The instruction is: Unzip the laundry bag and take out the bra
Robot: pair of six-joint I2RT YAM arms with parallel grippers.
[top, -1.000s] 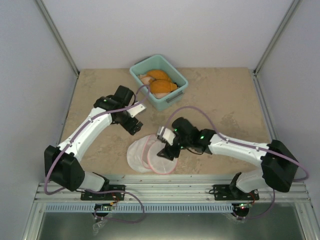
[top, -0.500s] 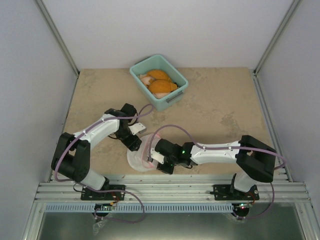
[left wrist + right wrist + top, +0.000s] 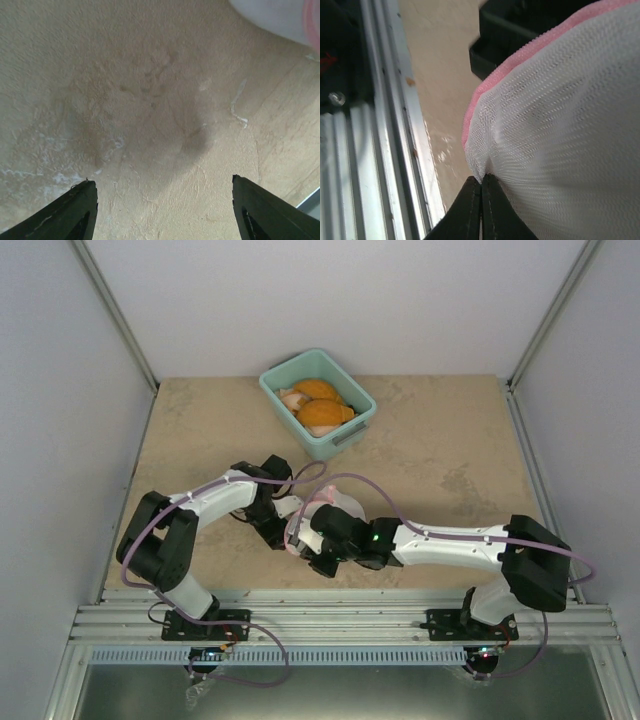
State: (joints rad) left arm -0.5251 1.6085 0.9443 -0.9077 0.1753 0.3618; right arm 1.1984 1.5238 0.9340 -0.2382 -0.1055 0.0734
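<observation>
Here the right gripper (image 3: 481, 196) has its two fingers pressed fully together on a fold of the laundry bag's (image 3: 560, 130) white mesh, just inside the pink zipper band (image 3: 476, 102). In the top view the bag (image 3: 337, 504) sits bunched up between the two arms, about midway along the tabletop (image 3: 450, 440) and nearer its front edge than its back edge. The right gripper (image 3: 310, 543) is at the bag's front-left rim.

The left gripper (image 3: 162, 210) has its fingers set well apart with nothing between them. Below them is only bare tabletop, and the bag's edge shows in the upper right corner of that wrist view. From above, it (image 3: 278, 527) lies just left of the bag.

A teal bin (image 3: 356, 430) stands at the back edge, well apart from the bag, holding orange and pale padded pieces (image 3: 322, 412).
</observation>
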